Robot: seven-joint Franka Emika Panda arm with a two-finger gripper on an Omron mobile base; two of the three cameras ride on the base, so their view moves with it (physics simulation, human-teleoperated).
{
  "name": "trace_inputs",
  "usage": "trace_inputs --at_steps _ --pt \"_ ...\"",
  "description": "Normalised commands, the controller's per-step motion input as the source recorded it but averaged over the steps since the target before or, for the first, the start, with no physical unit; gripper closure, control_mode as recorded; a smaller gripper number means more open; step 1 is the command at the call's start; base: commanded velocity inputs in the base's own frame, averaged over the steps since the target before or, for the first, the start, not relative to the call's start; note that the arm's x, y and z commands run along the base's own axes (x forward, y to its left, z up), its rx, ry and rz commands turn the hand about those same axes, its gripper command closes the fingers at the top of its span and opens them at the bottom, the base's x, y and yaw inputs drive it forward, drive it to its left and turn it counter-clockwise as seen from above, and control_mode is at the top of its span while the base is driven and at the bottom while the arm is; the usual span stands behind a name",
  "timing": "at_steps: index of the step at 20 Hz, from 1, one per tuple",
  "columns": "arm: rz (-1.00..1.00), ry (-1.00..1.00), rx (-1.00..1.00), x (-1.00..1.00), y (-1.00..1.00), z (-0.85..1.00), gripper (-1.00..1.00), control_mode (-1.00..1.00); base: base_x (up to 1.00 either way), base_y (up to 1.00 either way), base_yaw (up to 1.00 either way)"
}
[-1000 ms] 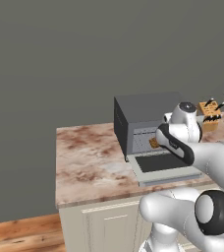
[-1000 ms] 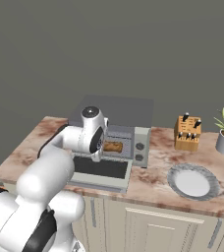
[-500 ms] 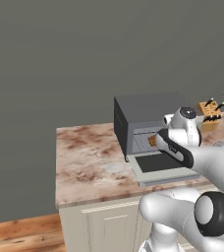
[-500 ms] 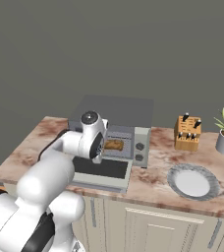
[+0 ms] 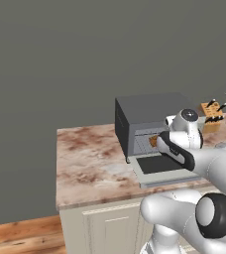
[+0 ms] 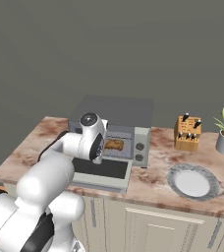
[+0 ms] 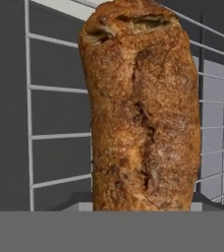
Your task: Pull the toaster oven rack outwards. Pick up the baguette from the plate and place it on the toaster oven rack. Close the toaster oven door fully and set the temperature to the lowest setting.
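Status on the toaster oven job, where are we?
Done: door down, plate empty. In hand: baguette right in front of the claw, over the rack, at the toaster oven opening; release unclear. Left: let go, close door, set temperature knob lowest.

**Arm is dipping a little at the oven mouth**

The arm's wrist [image 5: 184,130] is dipping a little at the toaster oven [image 6: 115,124] opening, with part of the baguette [image 6: 114,144] showing inside on the rack [image 7: 55,133], above the lowered door [image 6: 100,169].
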Motion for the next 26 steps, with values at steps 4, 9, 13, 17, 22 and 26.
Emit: trace_inputs --at_steps 4,9,13,17,22,26 --pt "0.00 0.01 0.00 0.00 0.00 -0.08 -1.00 -1.00 0.00 0.00 0.00" --pt "0.02 0.00 0.00 0.00 -0.01 -0.01 -1.00 -1.00 0.00 0.00 0.00" --pt "0.05 0.00 0.00 -0.11 -0.02 0.00 -1.00 -1.00 0.00 0.00 0.00" --pt "0.04 -0.02 0.00 -0.21 0.00 0.00 -1.00 -1.00 0.00 0.00 0.00" --pt "0.03 -0.01 0.00 -0.32 0.00 0.00 -1.00 -1.00 0.00 0.00 0.00" --pt "0.04 0.00 0.00 -0.29 0.00 0.00 -1.00 -1.00 0.00 0.00 0.00"
